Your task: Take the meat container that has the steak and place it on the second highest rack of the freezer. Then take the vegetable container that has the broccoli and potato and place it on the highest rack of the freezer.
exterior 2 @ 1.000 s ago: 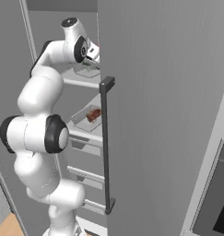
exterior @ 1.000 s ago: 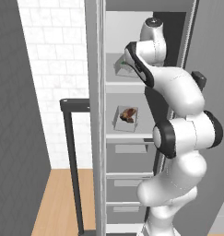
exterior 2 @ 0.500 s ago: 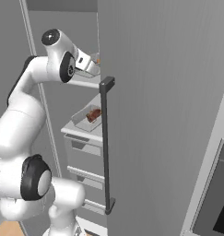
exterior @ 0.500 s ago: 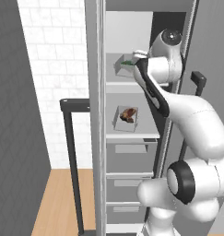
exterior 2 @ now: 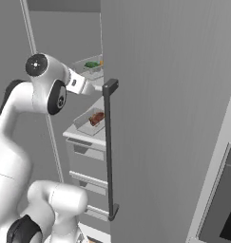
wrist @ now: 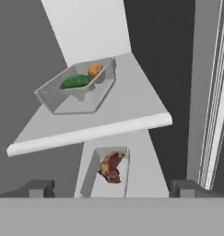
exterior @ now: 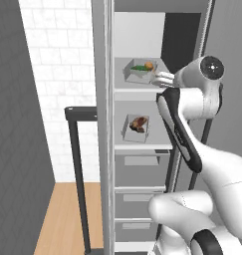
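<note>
The vegetable container [exterior: 140, 70], a grey tray with the green broccoli [wrist: 75, 82] and the orange potato [wrist: 95, 70], rests on the highest rack [wrist: 113, 115] of the open freezer [exterior: 108, 149]. One board below, on the second highest rack [exterior: 155, 142], lies the meat container [exterior: 137, 127] with the reddish steak [wrist: 111, 167]. My gripper [exterior: 160, 78] hovers just off the upper board's front right corner, open and holding nothing. In the hand view its fingertips [wrist: 39, 188] stand wide apart, with both trays ahead of the gripper [wrist: 112, 189].
The freezer door [exterior 2: 169, 118] stands swung open on the right, its long dark bar handle [exterior 2: 109, 147] close to my hand. Grey drawers [exterior: 140, 172] fill the cabinet below the boards. The dark bar handle of the open left door rises left of the cabinet, before a white brick wall.
My hand has drawn back out of the cabinet, away from the vegetable container, which stays on the upper board. The arm's elbow has swung down and outward. The jaws stand slightly wider.
</note>
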Controlling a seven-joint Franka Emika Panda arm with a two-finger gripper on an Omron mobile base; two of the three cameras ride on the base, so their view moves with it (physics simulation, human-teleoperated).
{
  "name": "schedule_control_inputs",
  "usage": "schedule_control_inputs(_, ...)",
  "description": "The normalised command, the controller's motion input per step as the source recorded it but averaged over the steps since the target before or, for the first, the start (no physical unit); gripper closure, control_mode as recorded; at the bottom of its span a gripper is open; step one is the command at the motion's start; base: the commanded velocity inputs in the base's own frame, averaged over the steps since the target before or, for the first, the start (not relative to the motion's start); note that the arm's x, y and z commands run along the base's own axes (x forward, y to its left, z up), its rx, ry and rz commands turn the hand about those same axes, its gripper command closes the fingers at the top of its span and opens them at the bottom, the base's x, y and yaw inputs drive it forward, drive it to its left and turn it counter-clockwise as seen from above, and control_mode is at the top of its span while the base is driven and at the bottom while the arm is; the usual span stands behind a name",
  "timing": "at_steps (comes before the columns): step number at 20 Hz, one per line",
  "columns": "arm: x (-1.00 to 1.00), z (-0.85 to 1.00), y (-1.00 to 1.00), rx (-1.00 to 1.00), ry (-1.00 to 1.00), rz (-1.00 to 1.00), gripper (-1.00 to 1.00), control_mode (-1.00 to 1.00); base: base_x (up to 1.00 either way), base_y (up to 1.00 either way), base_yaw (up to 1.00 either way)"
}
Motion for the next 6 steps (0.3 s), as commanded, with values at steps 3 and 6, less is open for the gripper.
schedule_control_inputs(3, -0.94, 0.65, 0.00, -0.03, 0.10, 0.09, -1.00, -1.00, 0.00, 0.00, 0.00)
schedule_control_inputs(6, -0.99, 0.53, 0.00, -0.04, 0.11, 0.11, -1.00, -1.00, 0.00, 0.00, 0.00)
